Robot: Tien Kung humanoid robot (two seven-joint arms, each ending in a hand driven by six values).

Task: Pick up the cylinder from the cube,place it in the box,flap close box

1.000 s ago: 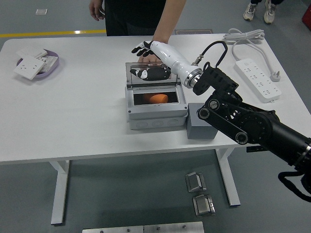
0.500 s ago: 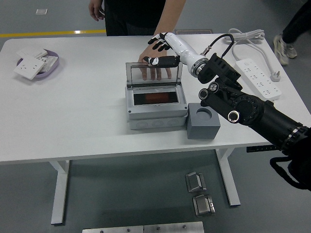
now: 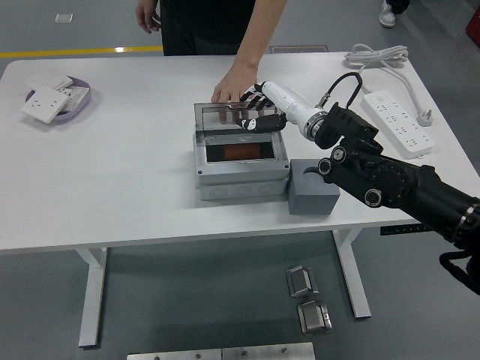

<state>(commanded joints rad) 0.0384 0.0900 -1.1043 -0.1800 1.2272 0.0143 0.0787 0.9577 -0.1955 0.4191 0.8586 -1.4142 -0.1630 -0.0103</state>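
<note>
1. While the right robot hand (image 3: 253, 112) moves down with fingers spread and empty at the raised clear flap (image 3: 238, 118), the closing step is in hand.
2. Orange cylinder (image 3: 240, 151) lies inside the grey box (image 3: 241, 174); the grey cube (image 3: 313, 190) just beside it stands empty.
3. A person's hand (image 3: 229, 88) presses the surface (image 3: 120, 180) behind the box.
4. Next, the flap likely needs pushing forward and down.

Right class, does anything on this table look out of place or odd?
Mostly tidy. One oddity: a person's hand rests flat on the table behind the box, close to the robot hand at the raised clear lid.
</note>
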